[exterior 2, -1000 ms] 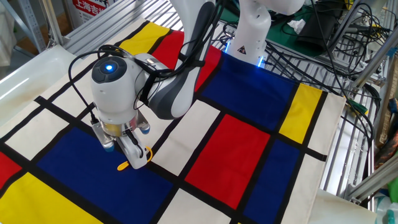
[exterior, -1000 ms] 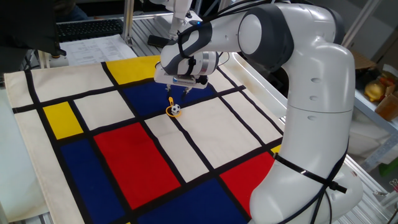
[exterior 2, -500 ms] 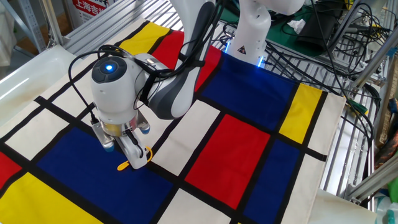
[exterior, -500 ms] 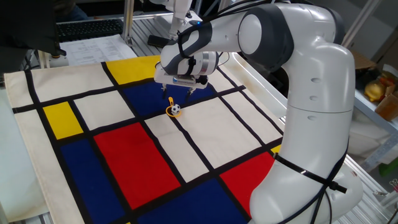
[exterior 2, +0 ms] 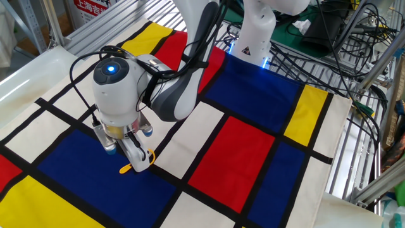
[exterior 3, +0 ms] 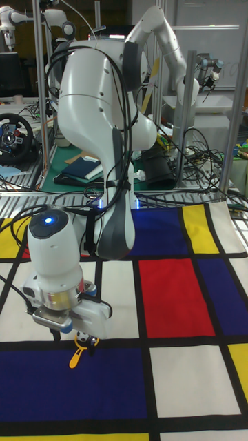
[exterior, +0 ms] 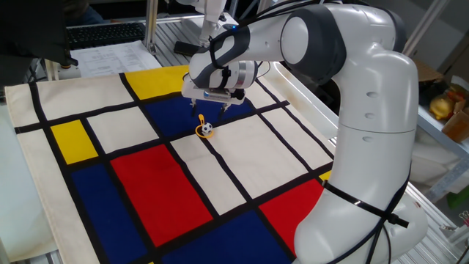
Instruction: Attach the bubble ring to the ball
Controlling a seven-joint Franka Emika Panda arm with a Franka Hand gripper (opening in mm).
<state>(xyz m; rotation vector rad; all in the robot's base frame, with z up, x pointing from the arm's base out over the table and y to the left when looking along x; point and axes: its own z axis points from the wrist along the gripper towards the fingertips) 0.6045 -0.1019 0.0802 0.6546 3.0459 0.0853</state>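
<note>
The white Franka arm's two-finger gripper (exterior: 212,110) hangs low over the cloth-covered table (exterior: 242,169), whose cover is a canvas printed with red, blue, yellow and cream rectangles split by black lines. The gripper's two dark fingers (exterior: 224,108) point down; how wide the gap between them is, and whether anything is held in it, cannot be told for certain.

At the fingertips, towards the near edge in one fixed view, lies the small thin orange-yellow plastic bubble ring (exterior: 203,129) with a short straight handle. Its loop rests on the cloth where a blue rectangle meets a cream one, on a black line, in the far half of the table. The tiny white ball with black patches (exterior: 208,128) sits inside the loop, with the ring around it.

In the other fixed view the gripper (exterior 2: 134,155) hides the ball, and only the handle of the ring (exterior 2: 125,168), on the blue field, and an edge of its loop show. The tall fixed view shows the ring (exterior 3: 77,355) lying just below the gripper (exterior 3: 74,335).
</note>
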